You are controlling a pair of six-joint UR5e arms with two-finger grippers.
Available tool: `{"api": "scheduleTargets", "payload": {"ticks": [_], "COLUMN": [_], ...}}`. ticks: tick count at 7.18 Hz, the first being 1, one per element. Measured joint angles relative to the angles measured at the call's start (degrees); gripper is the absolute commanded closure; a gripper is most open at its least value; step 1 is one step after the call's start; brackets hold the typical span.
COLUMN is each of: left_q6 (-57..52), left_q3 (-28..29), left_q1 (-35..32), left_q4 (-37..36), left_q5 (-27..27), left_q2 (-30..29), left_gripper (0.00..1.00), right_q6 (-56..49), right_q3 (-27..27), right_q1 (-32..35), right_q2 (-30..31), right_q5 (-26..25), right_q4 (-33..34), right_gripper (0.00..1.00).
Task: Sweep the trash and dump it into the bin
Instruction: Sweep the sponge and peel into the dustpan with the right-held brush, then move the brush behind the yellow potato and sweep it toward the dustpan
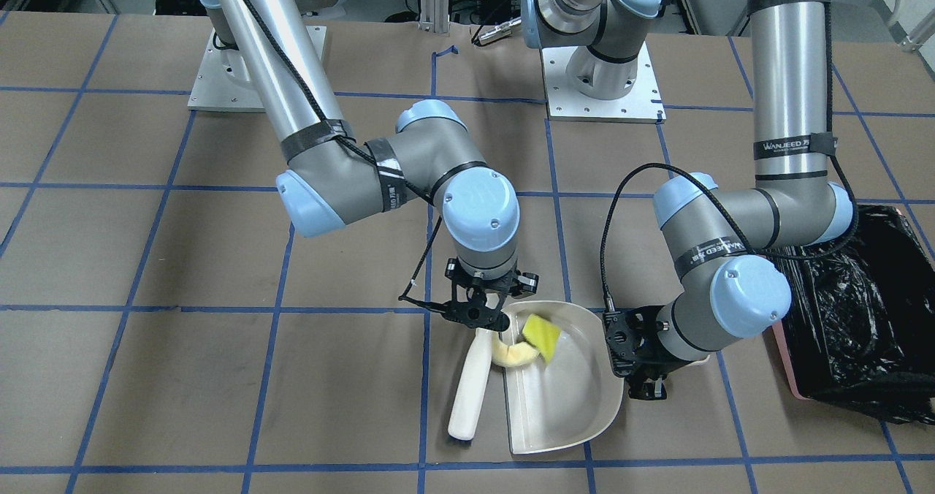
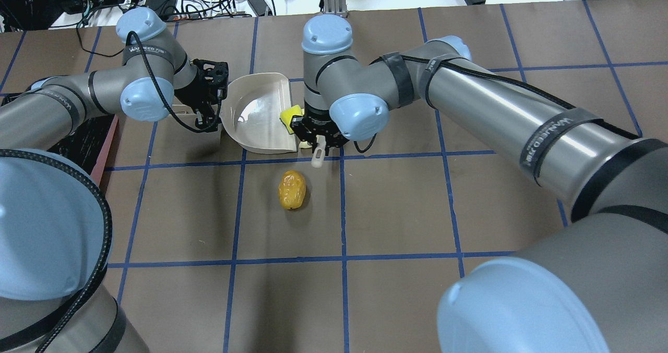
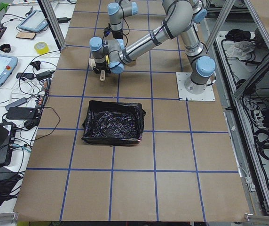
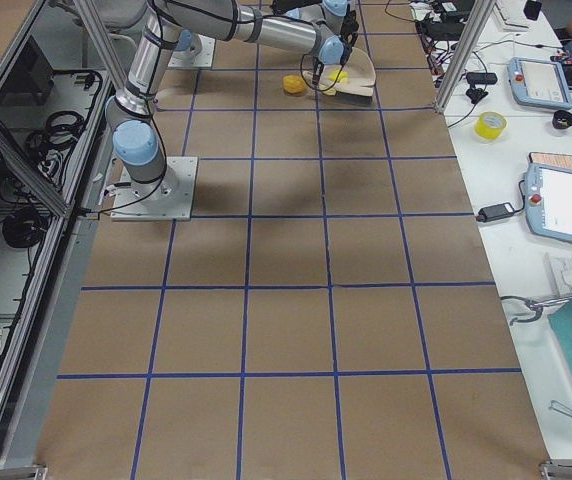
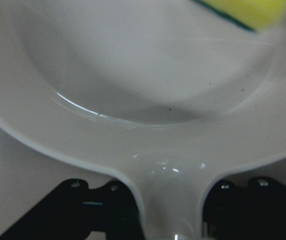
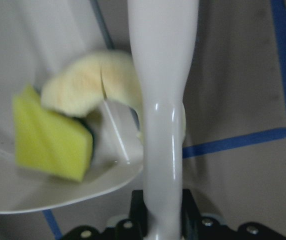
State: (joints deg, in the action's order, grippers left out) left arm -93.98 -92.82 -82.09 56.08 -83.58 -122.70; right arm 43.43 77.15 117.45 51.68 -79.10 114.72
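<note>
My left gripper (image 1: 643,366) is shut on the handle of the beige dustpan (image 1: 562,392); the left wrist view shows the handle (image 5: 168,185) between its fingers. My right gripper (image 1: 478,317) is shut on a white brush (image 1: 469,388) lying along the pan's open edge. The yellow-green wedge (image 1: 542,335) lies inside the pan's mouth. The pale crescent slice (image 1: 511,355) rests at the lip against the brush (image 6: 165,125). The orange-brown lump (image 2: 292,189) lies alone on the table, nearer the robot. The pink bin with its black bag (image 1: 855,311) stands beyond my left arm.
The table is brown with blue tape lines. The bin (image 3: 112,123) sits on the robot's left side, a grid square from the dustpan. Both arm bases (image 1: 603,77) are bolted at the table's robot-side edge. Tablets and cables lie on side benches.
</note>
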Motion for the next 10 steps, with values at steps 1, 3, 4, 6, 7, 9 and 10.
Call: {"api": "scheduleTargets", "payload": {"ticks": [1, 3, 4, 6, 7, 9, 10], "left_q6": [-0.08, -0.32, -0.54, -2.41, -3.84, -9.59, -10.82], "left_q3": [0.00, 0.01, 0.04, 0.17, 0.29, -0.21, -1.20], "left_q1": [0.00, 0.00, 0.02, 0.61, 1.47, 5.46, 6.78], "left_q4": [0.00, 0.00, -0.01, 0.05, 0.07, 0.21, 0.21], "left_q5": [0.02, 0.08, 0.08, 0.11, 0.12, 0.21, 0.25], "left_q2": [0.01, 0.10, 0.18, 0.28, 0.41, 1.11, 1.47], "left_gripper": [1.00, 1.00, 1.00, 1.00, 1.00, 1.00, 1.00], "right_q6": [3.03, 6.39, 5.45, 0.17, -2.29, -6.72, -8.54], "right_q3": [-2.95, -7.03, -7.71, -7.74, -7.73, -7.33, -6.43], "right_q1": [1.45, 2.71, 2.50, -0.08, -2.36, -5.68, -6.59], "right_q2": [-1.75, -2.96, -2.40, 0.73, 2.94, 7.03, 8.37], "right_q5": [1.39, 3.47, 2.24, -2.64, -3.73, -6.57, -7.71], "right_q4": [0.02, -1.55, -3.78, -9.52, -13.25, -19.77, -21.48], "right_gripper": [1.00, 1.00, 1.00, 1.00, 1.00, 1.00, 1.00]}}
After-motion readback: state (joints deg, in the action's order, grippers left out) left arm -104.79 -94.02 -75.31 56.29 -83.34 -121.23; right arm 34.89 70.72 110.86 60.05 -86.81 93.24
